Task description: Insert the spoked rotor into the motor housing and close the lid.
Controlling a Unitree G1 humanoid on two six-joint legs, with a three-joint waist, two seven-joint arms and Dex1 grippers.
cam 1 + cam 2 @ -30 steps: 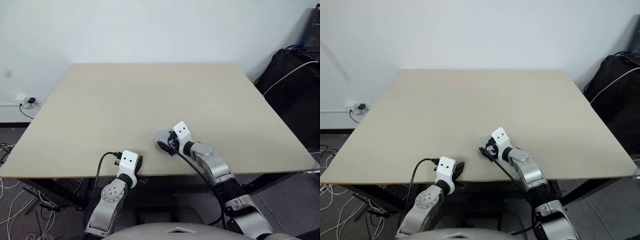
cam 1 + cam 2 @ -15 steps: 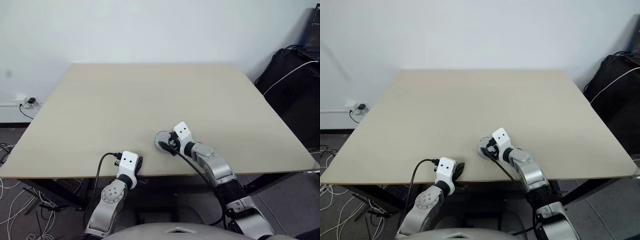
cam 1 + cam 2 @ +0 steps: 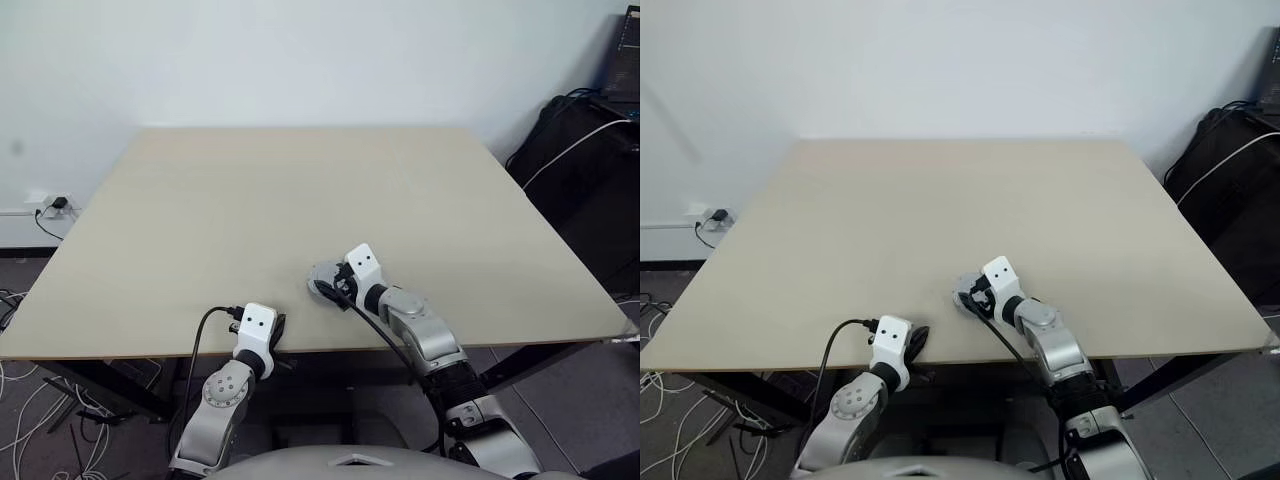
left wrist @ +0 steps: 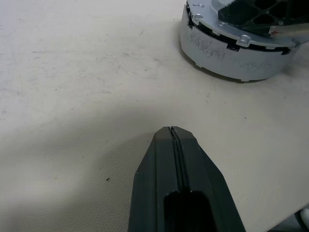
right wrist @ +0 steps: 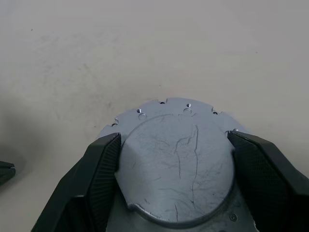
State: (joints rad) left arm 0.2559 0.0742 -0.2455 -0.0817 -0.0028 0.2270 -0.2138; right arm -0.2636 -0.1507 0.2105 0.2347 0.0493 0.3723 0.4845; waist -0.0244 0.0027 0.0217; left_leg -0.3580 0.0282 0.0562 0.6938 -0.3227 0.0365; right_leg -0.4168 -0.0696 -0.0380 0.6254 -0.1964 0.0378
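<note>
The lid (image 5: 175, 166), a round silvery-grey disc with a smooth raised middle, rests on the motor housing near the table's front edge, right of centre. My right gripper (image 5: 174, 141) is shut on the lid, one black finger (image 5: 99, 169) against each side of it. The left wrist view shows the motor housing's pale grey side wall (image 4: 227, 50) standing on the table top. My left gripper (image 4: 172, 131) is shut and empty, at the table's front edge a short way left of the lid (image 3: 320, 279). The spoked rotor is hidden.
The tan table stretches far beyond and to both sides of the grippers. A white wall stands behind it. Black bags with a white cable (image 3: 580, 150) sit off the right edge. Loose cables (image 3: 20, 400) lie on the floor at the left.
</note>
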